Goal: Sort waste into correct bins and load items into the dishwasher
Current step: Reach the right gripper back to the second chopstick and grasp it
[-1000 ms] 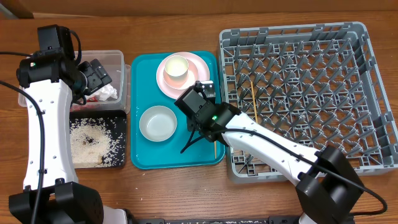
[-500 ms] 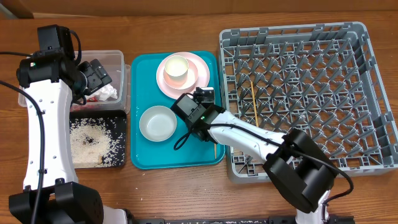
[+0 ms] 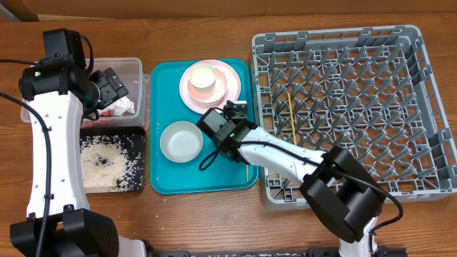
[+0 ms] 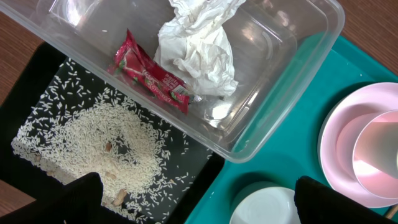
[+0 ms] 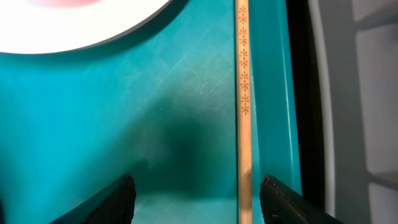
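Between right jaws: chopstick [image 5: 243, 93]; flat on teal tray [image 5: 93, 124]

No text can be read anywhere; the red sauce packet [image 4: 151, 71] carries print too blurred to make out.

**ITEM COUNT**

Bins: two, namely one clear tub [image 4: 298, 68] and one black tray [image 3: 141, 153]. One dish rack [image 3: 335, 34]. One teal tray [image 3: 164, 178]. One pink plate [image 3: 227, 80]. One cup [image 3: 202, 77]. Two bowls [image 3: 181, 140] in view. Chopsticks: two, namely first chopstick [image 3: 291, 114] in the rack and second chopstick [image 3: 246, 170] at the teal tray's right edge. One napkin [image 4: 196, 53]. One red sauce packet [image 4: 149, 71]. The rice grains [image 4: 112, 143] are too many to count.
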Controlling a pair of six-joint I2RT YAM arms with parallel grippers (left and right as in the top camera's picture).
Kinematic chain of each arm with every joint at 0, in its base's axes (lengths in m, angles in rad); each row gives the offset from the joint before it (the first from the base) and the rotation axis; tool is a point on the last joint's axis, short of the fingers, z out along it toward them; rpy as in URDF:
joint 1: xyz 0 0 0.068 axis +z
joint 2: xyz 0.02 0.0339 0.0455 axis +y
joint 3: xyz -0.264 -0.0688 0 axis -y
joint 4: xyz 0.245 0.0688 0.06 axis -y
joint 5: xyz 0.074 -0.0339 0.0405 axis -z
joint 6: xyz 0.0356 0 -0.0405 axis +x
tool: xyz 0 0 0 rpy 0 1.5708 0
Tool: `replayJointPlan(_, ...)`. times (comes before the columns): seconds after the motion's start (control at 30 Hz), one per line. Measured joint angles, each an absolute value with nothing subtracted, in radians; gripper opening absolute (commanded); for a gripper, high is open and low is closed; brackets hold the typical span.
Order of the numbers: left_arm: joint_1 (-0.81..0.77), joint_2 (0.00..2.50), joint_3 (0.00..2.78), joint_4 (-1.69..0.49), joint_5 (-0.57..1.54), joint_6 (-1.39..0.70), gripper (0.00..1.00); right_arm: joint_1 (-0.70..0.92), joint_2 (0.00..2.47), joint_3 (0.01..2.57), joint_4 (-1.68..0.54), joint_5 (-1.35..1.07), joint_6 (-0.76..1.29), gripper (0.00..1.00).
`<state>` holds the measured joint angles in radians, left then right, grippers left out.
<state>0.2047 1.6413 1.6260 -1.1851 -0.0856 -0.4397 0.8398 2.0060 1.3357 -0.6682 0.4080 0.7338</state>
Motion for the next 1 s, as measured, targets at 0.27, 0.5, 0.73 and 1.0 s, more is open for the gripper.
replayJointPlan(0.27,0.205,1.641,1.626,-1.185,-0.086,-0.440,1.00,0.809,2.006,1.326,-0.661,0.377,0.768,0.65)
replayJointPlan(0.5,0.205,1.641,1.626,-1.185,-0.086,-0.440,1.00,0.786,2.006,1.314,-0.652,0.302,0.786,0.55)
replayJointPlan(0.73,0.205,1.641,1.626,-1.185,-0.086,-0.440,1.00,0.785,2.006,1.313,-0.655,0.249,0.788,0.44)
replayJointPlan(1.0,0.205,1.641,1.626,-1.185,-0.086,-0.440,1.00,0.785,2.006,1.313,-0.655,0.232,0.789,0.38)
